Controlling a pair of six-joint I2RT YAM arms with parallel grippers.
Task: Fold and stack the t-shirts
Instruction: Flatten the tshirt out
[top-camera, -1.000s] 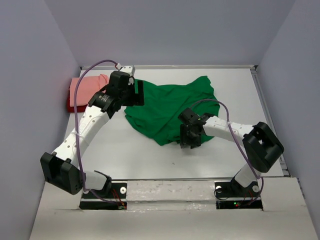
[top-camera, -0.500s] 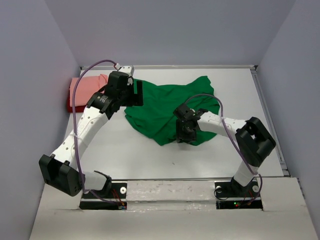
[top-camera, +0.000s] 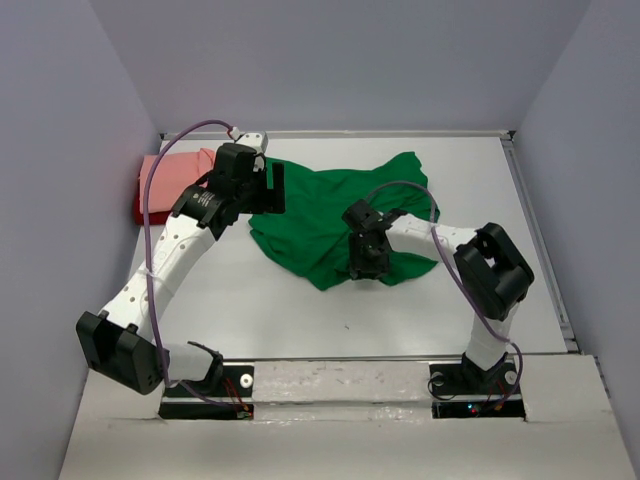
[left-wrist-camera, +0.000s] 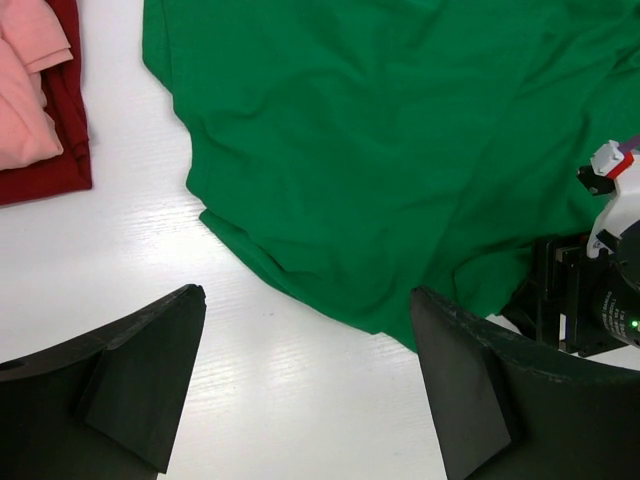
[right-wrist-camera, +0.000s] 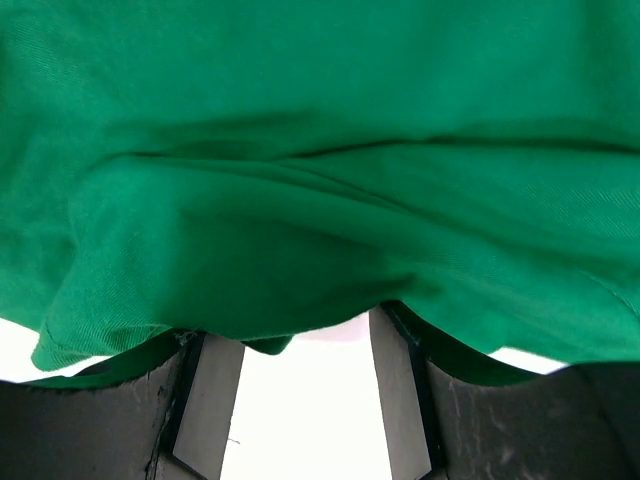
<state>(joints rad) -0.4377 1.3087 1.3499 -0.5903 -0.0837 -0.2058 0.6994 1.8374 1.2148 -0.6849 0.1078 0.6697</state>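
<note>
Three grey walls (top-camera: 350, 60) enclose the white table (top-camera: 300, 300), left gripper (left-wrist-camera: 308, 300) gaping empty, right gripper (right-wrist-camera: 305, 345) half-parted under the green t-shirt (top-camera: 330, 215), hold unclear

free: table (top-camera: 260, 310) near strip, right side | blocked: green shirt (top-camera: 320, 210) centre, folded shirts (top-camera: 165, 185) far-left corner

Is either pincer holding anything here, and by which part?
Left pincer: open, holding nothing. Right pincer: the near hem of the bright green cloth t-shirt drapes over its fingers; whether it is clamped cannot be told.
</note>
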